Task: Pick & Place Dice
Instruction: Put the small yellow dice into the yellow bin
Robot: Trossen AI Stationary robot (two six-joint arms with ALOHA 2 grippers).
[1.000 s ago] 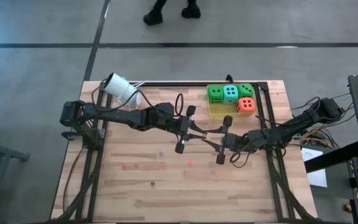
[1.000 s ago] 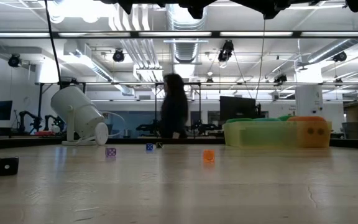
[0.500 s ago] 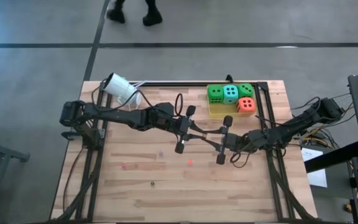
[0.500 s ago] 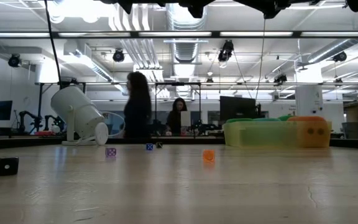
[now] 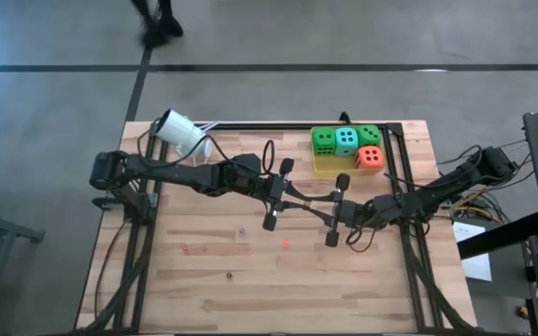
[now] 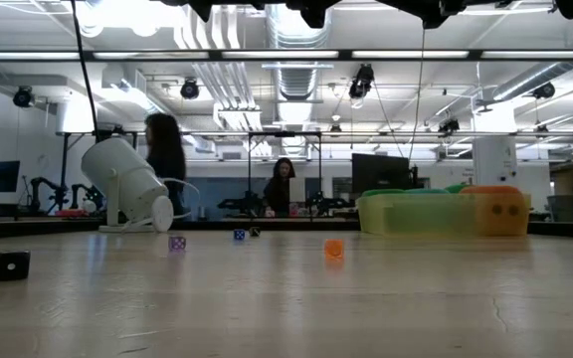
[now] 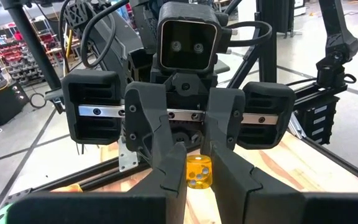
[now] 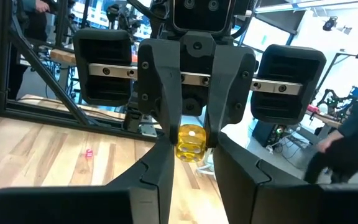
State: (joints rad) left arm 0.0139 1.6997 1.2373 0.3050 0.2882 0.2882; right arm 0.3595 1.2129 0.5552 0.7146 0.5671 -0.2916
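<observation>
High view: the four dice, two green [image 5: 323,140] [image 5: 370,135], one teal [image 5: 346,140] and one orange-red [image 5: 369,158], sit packed together in a yellow tray [image 5: 330,169] at the upper right of the table [image 5: 204,289]. At the frame's centre the left gripper [image 5: 300,198] and the right gripper [image 5: 321,206] meet tip to tip. The wrist views show a small yellow die [image 8: 190,143] pinched between the left gripper's fingers, with the right gripper's fingers still part open around it. Tiny dice lie scattered on the wood in the lower middle of the frame. A white lamp [image 5: 181,133] lies at the upper left.
</observation>
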